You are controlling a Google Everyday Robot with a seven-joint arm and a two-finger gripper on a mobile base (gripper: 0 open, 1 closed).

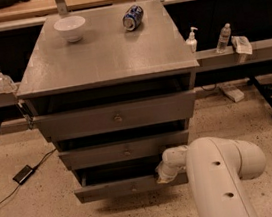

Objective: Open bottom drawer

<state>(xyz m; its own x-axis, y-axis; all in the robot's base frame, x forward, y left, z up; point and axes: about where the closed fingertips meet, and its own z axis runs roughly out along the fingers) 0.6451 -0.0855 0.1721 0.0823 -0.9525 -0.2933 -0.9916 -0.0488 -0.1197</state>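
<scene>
The grey cabinet (104, 59) has three drawers. The bottom drawer (112, 189) has a low, slim front with a small round knob (133, 187). It stands pulled out a little, with a dark gap above it. The medium-fronted middle drawer (124, 150) and the tall top drawer (117, 116) sit above it and also stick out slightly. My gripper (162, 175) is at the end of the white arm (221, 179), against the right part of the bottom drawer's front. It is to the right of the knob.
A white bowl (70, 28) and a blue can (132, 17) lying on its side rest on the cabinet top. Bottles stand on the side rails at left (4, 81) and right (191, 40). A black power brick (22, 174) and its cable lie on the floor at left.
</scene>
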